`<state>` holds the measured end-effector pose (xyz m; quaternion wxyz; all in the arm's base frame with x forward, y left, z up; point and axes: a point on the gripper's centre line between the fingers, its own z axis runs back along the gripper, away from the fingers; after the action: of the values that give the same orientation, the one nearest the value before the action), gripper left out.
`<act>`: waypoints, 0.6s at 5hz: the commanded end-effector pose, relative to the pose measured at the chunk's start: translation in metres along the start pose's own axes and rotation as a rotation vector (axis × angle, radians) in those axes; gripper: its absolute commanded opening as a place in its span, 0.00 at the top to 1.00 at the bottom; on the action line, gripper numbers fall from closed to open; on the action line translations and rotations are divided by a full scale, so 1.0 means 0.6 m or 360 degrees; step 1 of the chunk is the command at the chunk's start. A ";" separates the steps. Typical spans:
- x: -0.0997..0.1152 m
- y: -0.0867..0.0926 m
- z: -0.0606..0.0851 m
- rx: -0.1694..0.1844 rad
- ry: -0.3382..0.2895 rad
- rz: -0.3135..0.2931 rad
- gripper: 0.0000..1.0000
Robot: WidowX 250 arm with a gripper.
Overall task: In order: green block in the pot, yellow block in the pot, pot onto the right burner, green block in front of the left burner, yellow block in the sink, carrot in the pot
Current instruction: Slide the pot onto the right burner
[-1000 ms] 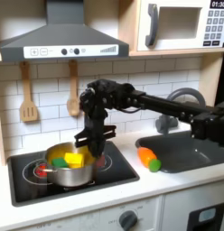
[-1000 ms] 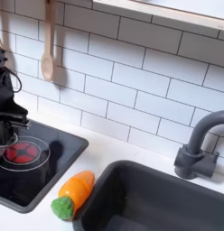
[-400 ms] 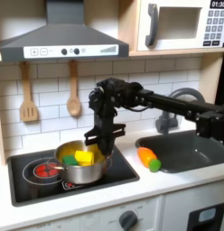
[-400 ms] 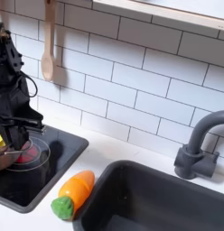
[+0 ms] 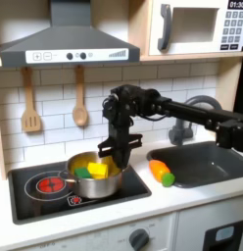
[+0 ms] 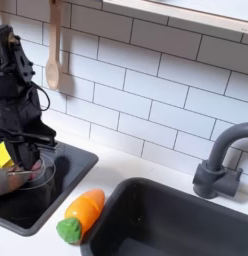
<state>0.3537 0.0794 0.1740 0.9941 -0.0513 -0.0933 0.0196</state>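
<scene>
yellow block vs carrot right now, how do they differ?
Place: the yellow block sits inside the pot on the stove; the carrot lies on the counter between stove and sink.
Shape: the yellow block looks boxy; the carrot is elongated and rounded.
Colour: the yellow block is plain yellow; the carrot is orange with a green end.
The gripper is at the pot's rim; the carrot lies apart from it.
Shared: both much smaller than the pot.

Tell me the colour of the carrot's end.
Green, on an orange carrot; clearest in the second exterior view.
</scene>
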 end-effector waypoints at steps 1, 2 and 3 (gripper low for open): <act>0.001 -0.028 0.002 -0.0023 -0.0003 -0.0036 1.00; 0.000 -0.046 0.001 -0.0038 -0.0001 -0.0053 1.00; -0.002 -0.054 -0.002 -0.0042 0.0012 -0.0057 1.00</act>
<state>0.3543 0.0468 0.1768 0.9937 -0.0635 -0.0921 0.0001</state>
